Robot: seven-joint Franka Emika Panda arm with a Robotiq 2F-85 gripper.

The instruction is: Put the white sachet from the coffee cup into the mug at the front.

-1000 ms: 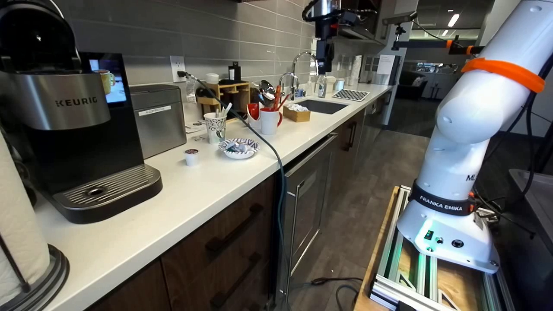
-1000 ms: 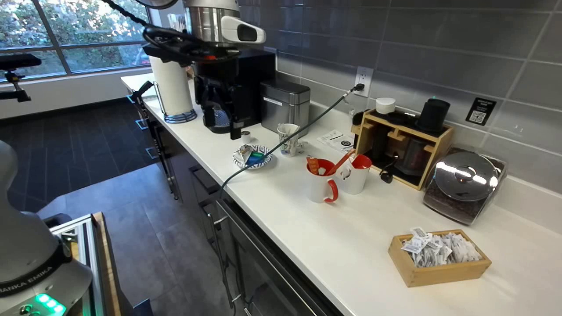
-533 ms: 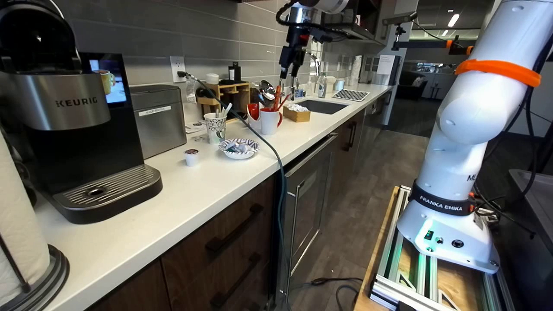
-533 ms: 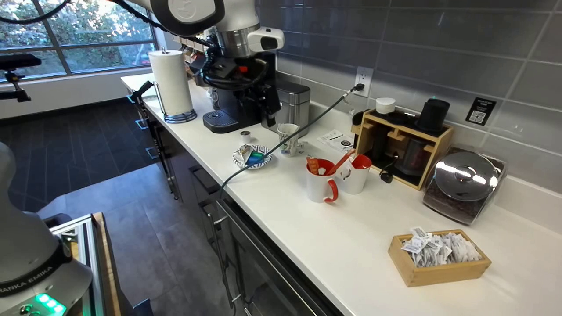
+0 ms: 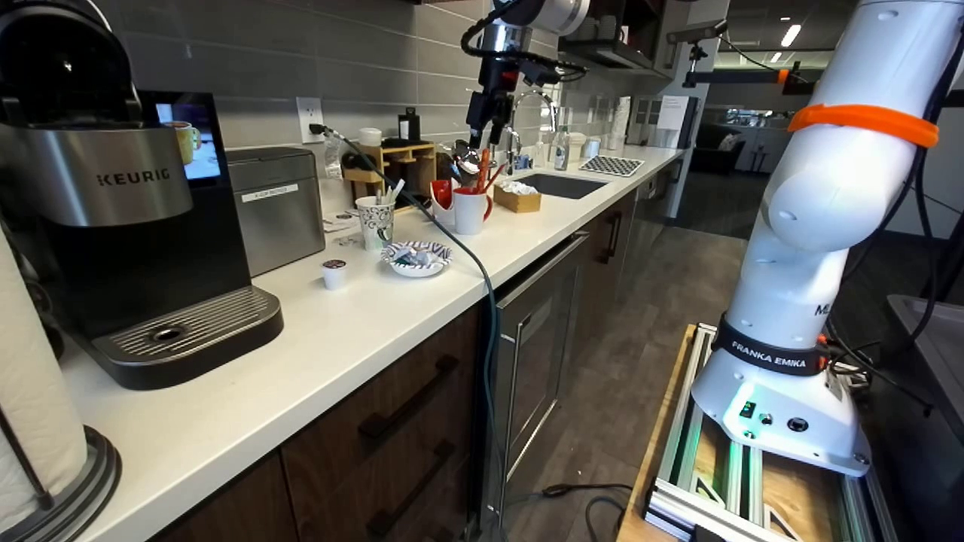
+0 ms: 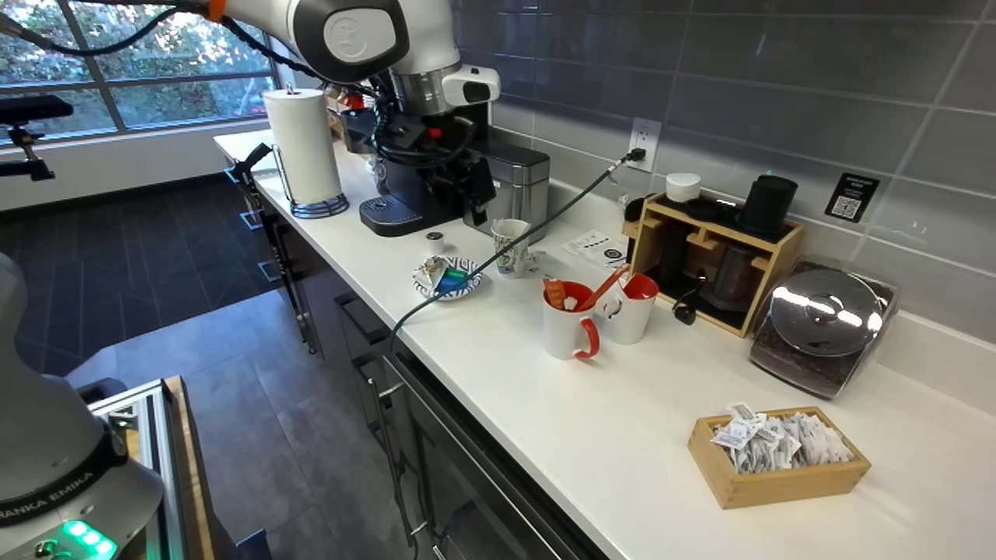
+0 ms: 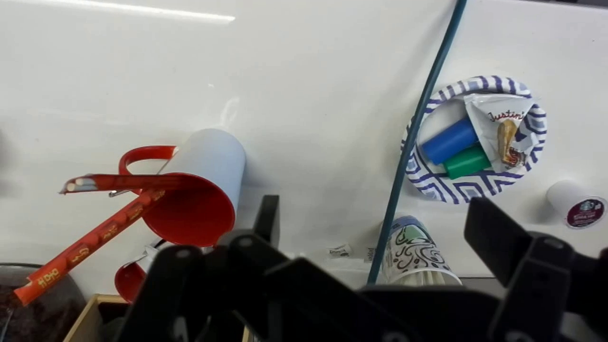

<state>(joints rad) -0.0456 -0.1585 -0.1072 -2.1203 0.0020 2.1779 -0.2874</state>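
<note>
The coffee cup is a white patterned paper cup point(image 5: 376, 226) on the counter, also in an exterior view point(image 6: 510, 253) and the wrist view point(image 7: 413, 247). Pale slim items point(image 7: 422, 278) stand in it; I cannot tell whether a sachet is among them. The front mug point(image 6: 565, 334) is white with red inside and a red handle; it shows in the wrist view point(image 7: 213, 154) holding red packets point(image 7: 90, 247). My gripper point(image 7: 375, 213) is open and empty, high above the counter. In the wrist view the cup appears between its fingers, the mug left of them.
A green cable point(image 6: 537, 228) crosses diagonally in front of the cup. A patterned bowl point(image 7: 456, 190) holds snacks, near a coffee pod point(image 7: 577, 204). A second mug point(image 6: 630, 315) stands behind the front one. A wooden sachet box point(image 6: 786, 482) and a wooden organizer point(image 6: 716, 257) are nearby.
My gripper has swung in over the counter towards the wall and tilted, and has come lower. Cup, mug and bowl have not moved.
</note>
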